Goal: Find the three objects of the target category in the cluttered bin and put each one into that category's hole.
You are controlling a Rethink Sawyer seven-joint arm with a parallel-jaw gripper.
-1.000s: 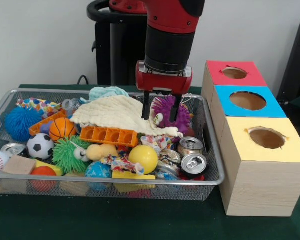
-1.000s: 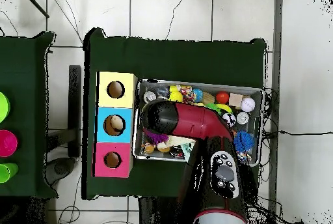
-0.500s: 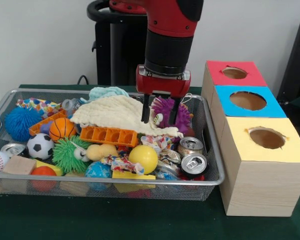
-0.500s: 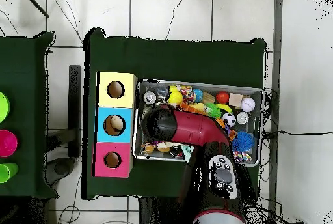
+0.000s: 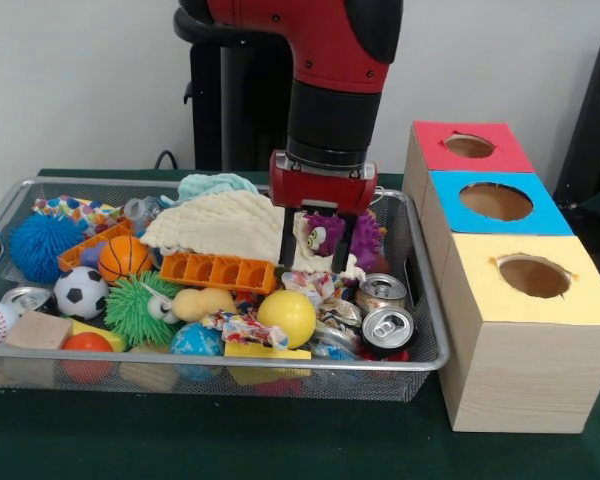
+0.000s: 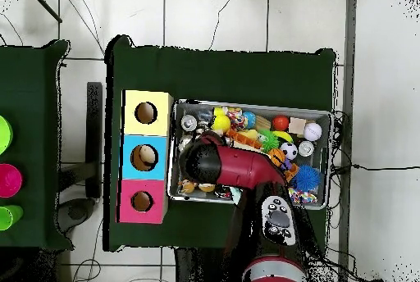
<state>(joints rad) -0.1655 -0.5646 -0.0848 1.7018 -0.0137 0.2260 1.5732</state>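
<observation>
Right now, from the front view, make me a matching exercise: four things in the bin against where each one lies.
Things:
1. blue spiky ball
2. soccer ball
3. open-topped can
4. purple fuzzy toy

Places:
A. front right corner of the bin
B. directly behind the gripper, at the cloth's right edge
C. far left end, by the side wall
D. just below the small basketball

Pairs: 1-C, 2-D, 3-A, 4-B
</observation>
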